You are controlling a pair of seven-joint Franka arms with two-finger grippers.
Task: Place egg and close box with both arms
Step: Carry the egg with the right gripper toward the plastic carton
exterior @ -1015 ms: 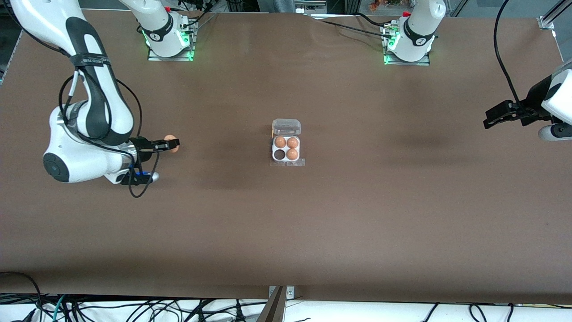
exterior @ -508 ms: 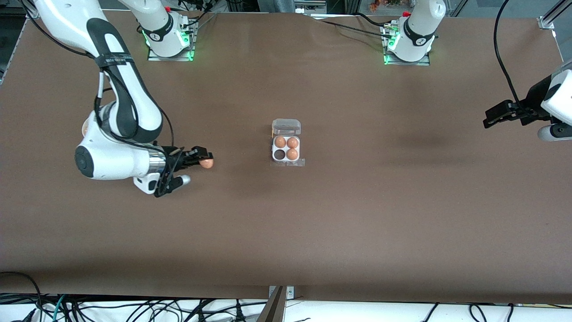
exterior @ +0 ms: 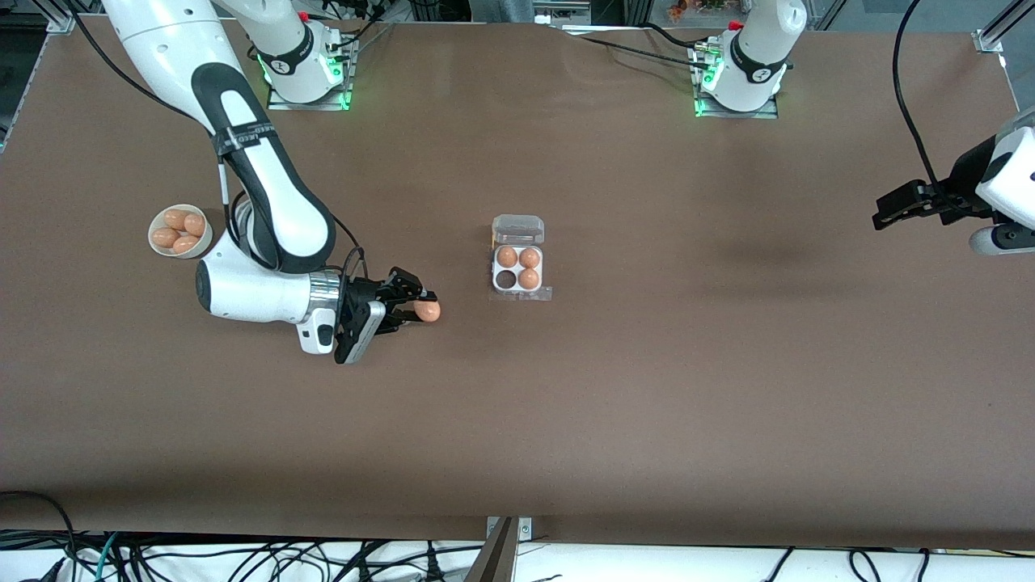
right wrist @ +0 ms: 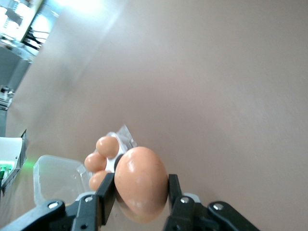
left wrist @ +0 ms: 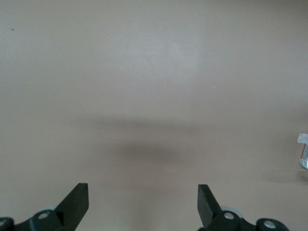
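Hiding box partly, held egg

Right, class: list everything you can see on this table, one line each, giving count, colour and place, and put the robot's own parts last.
box: one, white base with clear lid open, middle of the table.
eggs in the box: three, brown, in three of four cells; the cell nearest the front camera toward the right arm's end is empty.
bowl: one, white, toward the right arm's end of the table.
eggs in the bowl: four, brown.
held egg: one, brown, in the right pincer.
table: one, brown cover.
cables: many, black, along the edge nearest the front camera.
right pincer: black, shut on the egg, over the table between bowl and box.
left pincer: black, open, waiting at the left arm's end of the table.
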